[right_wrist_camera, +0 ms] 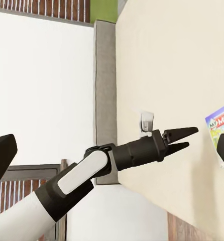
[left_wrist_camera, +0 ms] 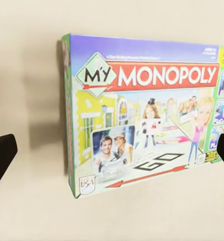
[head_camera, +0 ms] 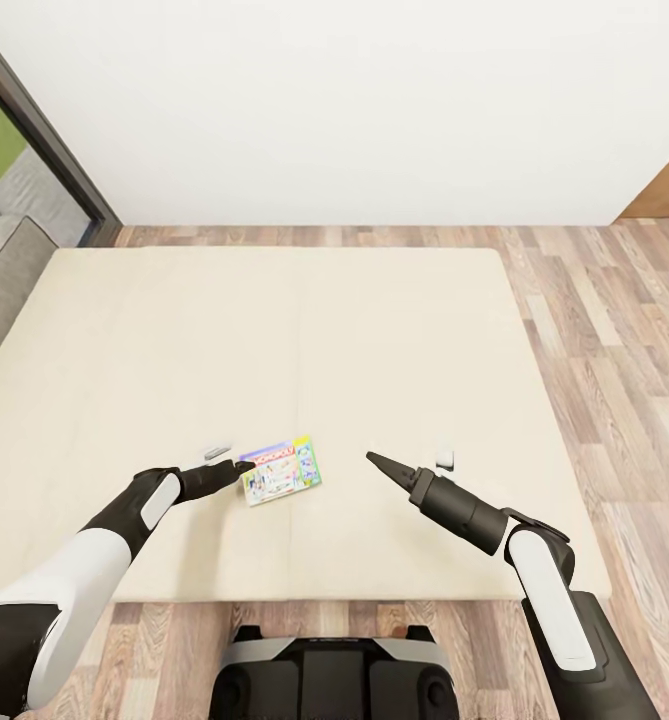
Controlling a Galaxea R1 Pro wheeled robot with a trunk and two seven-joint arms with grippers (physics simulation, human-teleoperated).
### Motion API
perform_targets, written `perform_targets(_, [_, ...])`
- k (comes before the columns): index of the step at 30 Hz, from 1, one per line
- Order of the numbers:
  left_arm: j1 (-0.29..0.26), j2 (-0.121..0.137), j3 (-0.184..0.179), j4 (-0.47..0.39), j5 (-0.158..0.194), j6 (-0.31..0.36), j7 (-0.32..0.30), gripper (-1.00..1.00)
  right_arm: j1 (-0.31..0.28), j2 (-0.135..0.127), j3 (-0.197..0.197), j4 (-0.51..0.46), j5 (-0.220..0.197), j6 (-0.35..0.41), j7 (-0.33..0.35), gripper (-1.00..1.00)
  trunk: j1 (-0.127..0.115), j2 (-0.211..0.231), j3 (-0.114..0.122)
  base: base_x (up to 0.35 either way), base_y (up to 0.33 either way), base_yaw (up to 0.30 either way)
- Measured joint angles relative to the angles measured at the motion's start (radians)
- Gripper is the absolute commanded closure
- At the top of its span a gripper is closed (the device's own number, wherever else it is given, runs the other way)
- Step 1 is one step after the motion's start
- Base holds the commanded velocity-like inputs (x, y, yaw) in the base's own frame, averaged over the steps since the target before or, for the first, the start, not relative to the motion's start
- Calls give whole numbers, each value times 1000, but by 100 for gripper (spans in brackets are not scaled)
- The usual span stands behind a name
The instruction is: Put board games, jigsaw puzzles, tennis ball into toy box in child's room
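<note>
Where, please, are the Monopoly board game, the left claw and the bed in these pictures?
Monopoly board game (left_wrist_camera: 142, 115): left wrist view, middle of its printed cover.
Left claw (head_camera: 242, 466): head view, at its fingertips, by the game's near edge.
Bed (head_camera: 274, 330): head view, bare beige mattress beyond the game.

We find a bedroom in a home. A large low bed (head_camera: 274, 330) with a plain beige mattress lies under both claws, its grey headboard (head_camera: 4, 280) beyond the left claw (head_camera: 242, 466). Wood-plank floor (head_camera: 614, 330), white wall (head_camera: 354, 100) and a dark-framed window (head_camera: 34, 140) surround it. A "My Monopoly" board game (left_wrist_camera: 142, 110) on the mattress just ahead of the left claw indicates a child's use.
</note>
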Motion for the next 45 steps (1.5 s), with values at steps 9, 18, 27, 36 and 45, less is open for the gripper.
perform_targets(9, [0, -1, 0, 0, 0, 0, 0, -100, 0, 0, 0, 0, 0, 0, 0, -100, 0, 0, -15, 0, 0, 0])
perform_targets(18, [0, -1, 0, 0, 0, -1, 1, -100, 0, 0, 0, 0, 0, 0, 0, -100, 0, 0, -29, 0, 0, 0])
perform_targets(27, [0, -1, 0, 0, 0, -1, 1, -100, 0, 0, 0, 0, 0, 0, 0, -100, 0, 0, -44, 0, 0, 0])
perform_targets(36, [0, -1, 0, 0, 0, -2, 2, -100, 0, 0, 0, 0, 0, 0, 0, -100, 0, 0, -58, 0, 0, 0])
perform_targets(45, [0, -3, -1, 0, -1, -4, 2, -100, 0, 0, 0, 0, 0, 0, 1, -100, 0, 0, -73, 0, 0, 0])
